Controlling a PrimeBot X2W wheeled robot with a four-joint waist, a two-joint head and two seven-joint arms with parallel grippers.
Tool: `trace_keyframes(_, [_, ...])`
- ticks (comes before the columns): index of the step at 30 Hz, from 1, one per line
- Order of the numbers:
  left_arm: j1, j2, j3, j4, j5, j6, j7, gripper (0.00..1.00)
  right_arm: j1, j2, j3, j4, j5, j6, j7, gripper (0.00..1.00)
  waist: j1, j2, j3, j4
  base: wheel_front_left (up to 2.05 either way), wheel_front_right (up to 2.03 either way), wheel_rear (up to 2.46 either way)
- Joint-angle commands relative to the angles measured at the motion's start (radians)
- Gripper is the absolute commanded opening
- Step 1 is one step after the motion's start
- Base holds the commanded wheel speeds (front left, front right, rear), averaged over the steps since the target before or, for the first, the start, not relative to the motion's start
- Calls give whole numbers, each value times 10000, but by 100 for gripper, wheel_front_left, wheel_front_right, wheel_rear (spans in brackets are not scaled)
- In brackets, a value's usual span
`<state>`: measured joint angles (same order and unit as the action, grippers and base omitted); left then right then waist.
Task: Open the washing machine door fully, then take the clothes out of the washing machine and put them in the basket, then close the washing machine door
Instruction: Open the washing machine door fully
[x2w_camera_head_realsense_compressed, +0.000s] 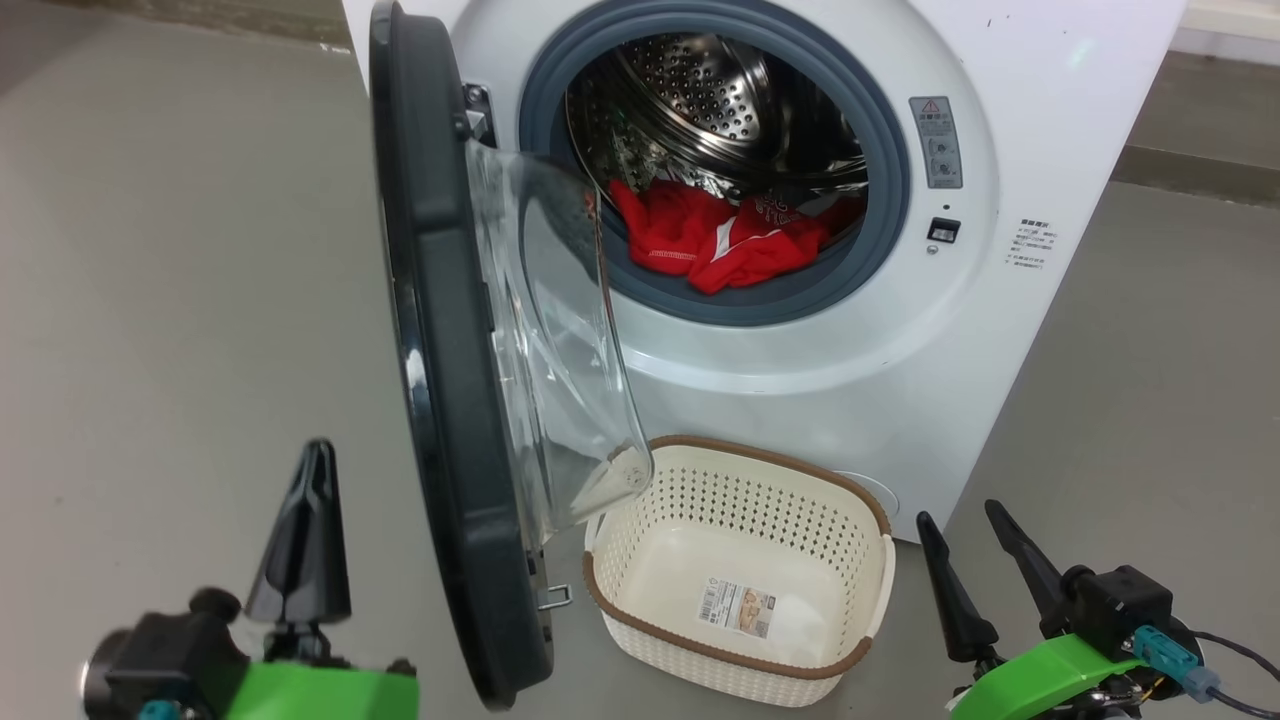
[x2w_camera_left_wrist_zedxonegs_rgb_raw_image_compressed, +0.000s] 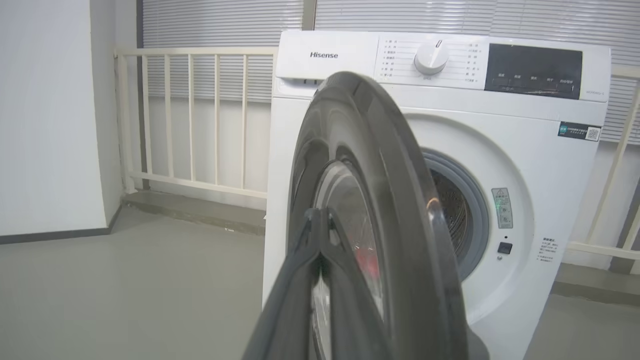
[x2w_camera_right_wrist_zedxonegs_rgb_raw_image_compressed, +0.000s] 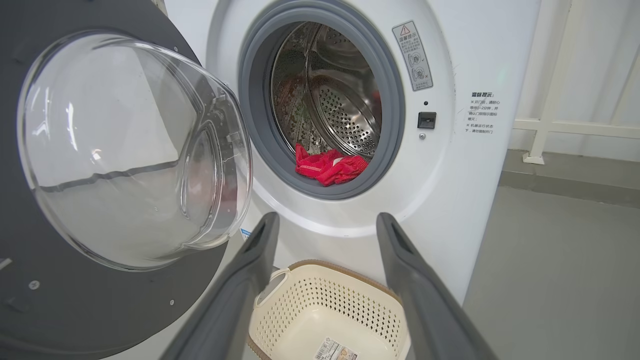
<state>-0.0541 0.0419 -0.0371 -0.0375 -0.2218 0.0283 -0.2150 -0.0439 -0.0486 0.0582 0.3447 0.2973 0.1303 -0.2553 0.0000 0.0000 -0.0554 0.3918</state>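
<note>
**Kid:** Pointing where, that left claw?

**Me:** My left claw (x2w_camera_head_realsense_compressed: 318, 462) is pressed together and holds nothing. The washing machine door (x2w_camera_head_realsense_compressed: 440, 350) stands near it, on its right side, swung out edge-on. That big black door is between this claw and the drum (x2w_camera_head_realsense_compressed: 720, 100). Far off past its tips is a white railing (x2w_camera_left_wrist_zedxonegs_rgb_raw_image_compressed: 190, 115).

**Kid:** And the other claw?

**Me:** My right claw (x2w_camera_head_realsense_compressed: 958, 515) is spread wide and empty. The basket (x2w_camera_head_realsense_compressed: 740, 455) sits on the floor (x2w_camera_head_realsense_compressed: 150, 300) just left of it, with a paper label (x2w_camera_head_realsense_compressed: 737, 606) inside. Ahead of its tips stands the washing machine (x2w_camera_head_realsense_compressed: 900, 350). The clothes (x2w_camera_head_realsense_compressed: 720, 240) lie low in the drum, spilling onto the grey ring (x2w_camera_head_realsense_compressed: 890, 200).
</note>
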Motion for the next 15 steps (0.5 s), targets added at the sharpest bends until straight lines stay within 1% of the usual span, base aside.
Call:
trace_keyframes(1, [-512, 95, 261, -432, -47, 99, 48, 0, -208, -17, 253, -203, 71, 4, -64, 100, 0, 0, 0, -4, 0, 0, 0])
trace_keyframes(6, [-1004, 103, -14, -1639, 6, 96, 160, 0, -235, -16, 281, -153, 124, 4, -64, 100, 0, 0, 8, -75, 0, 0, 0])
trace_keyframes(9, [-1200, 100, -325, -2215, -39, 8, 265, 0, -241, -16, 300, -143, 137, 4, -64, 100, 0, 0, 29, -136, 0, 0, 0])
trace_keyframes(12, [-1318, 97, -727, -2525, -154, -110, 497, 0, -232, -16, 295, -139, 131, 4, -64, 100, 0, 0, 60, -173, 0, 0, 0])
trace_keyframes(15, [-1414, 100, -1177, -2510, -255, -245, 644, 0, -242, -16, 265, -109, 123, 4, -64, 100, 0, 0, 94, -210, 0, 0, 0])
